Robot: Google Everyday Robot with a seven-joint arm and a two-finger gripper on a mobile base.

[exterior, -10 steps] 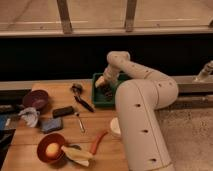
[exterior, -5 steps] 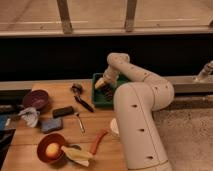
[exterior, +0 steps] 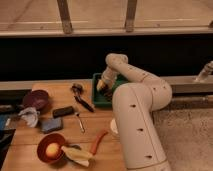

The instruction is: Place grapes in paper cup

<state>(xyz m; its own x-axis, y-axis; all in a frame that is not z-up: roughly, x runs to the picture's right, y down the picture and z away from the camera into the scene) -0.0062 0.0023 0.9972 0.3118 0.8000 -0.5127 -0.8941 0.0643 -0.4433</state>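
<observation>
The gripper [exterior: 102,86] dips into the rectangular green tray [exterior: 96,102] at the wooden table's [exterior: 95,125] far right corner. I cannot tell whether it is clenched or released, and the grapes cannot be made out beneath it. The round white paper cup [exterior: 113,126] peeks out beside the smooth white arm [exterior: 140,115], at the table's right edge. Bare wood lies between the tray and the curved orange carrot [exterior: 97,142].

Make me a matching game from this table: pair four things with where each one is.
Things:
1. gripper
2. carrot
3. blue sponge
4. fruit bowl

Places:
A. front left corner of the table
B. at the green tray, back of the table
C. between the banana and the robot's arm
D. just behind the fruit bowl

Pairs: 1-B, 2-C, 3-D, 4-A
</observation>
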